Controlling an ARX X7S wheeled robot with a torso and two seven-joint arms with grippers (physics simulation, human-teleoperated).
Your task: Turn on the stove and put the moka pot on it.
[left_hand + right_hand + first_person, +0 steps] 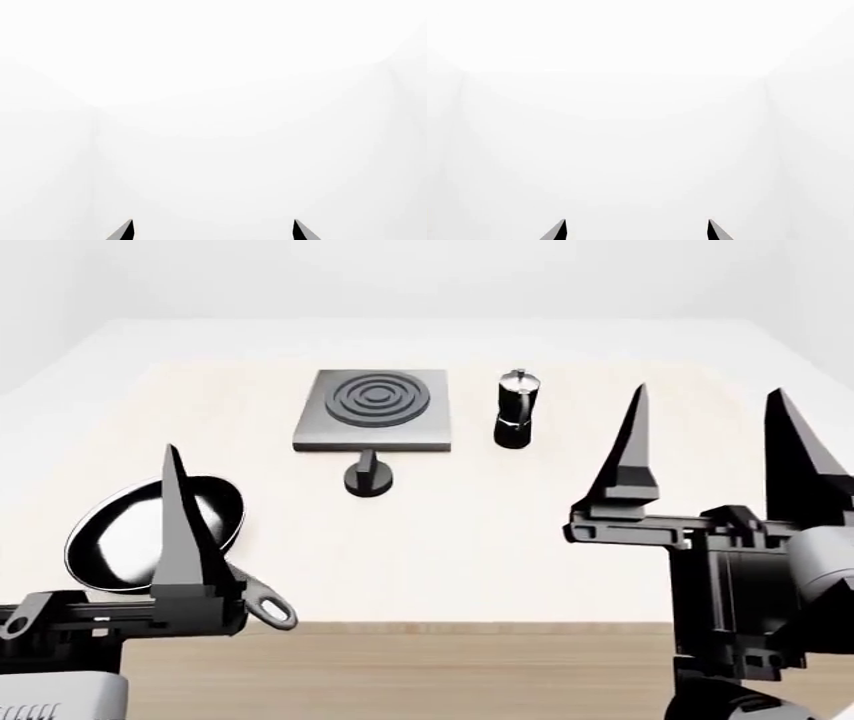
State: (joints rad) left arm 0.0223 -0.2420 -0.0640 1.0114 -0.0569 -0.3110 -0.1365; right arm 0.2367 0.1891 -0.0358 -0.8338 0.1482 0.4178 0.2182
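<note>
So the stove [372, 411] sits toward the far edge of the tabletop [534, 540], roughly mid-width: a flat square grey plate with raised concentric rings in the middle, nothing on top of it. Its little round black knob [370, 477] is a separate piece, standing just off the plate's near edge, close to it but whether it touches I can't tell. The moka pot [517, 409] stands upright on the tabletop just beside the stove's right side, apart from it with a clear gap, about level with the plate and equally near the far edge. Black faceted body, silvery lid with a small knob on top.

Moving out from there, a round black frying pan [147, 535] with a pale inside lies near the left part of the tabletop, closer to the near edge, its handle running toward that edge and ending in a loop.

Both arms hang over the near edge, well apart from the stove and pot. The right gripper [711, 455] points its fingers up with a wide gap between them, released and holding nothing. The left gripper [213, 231] shows only one finger in the head view, in front of the pan, but its wrist view shows two tips spread well apart with nothing between, so it's released too. Both wrist views otherwise show blank white.
</note>
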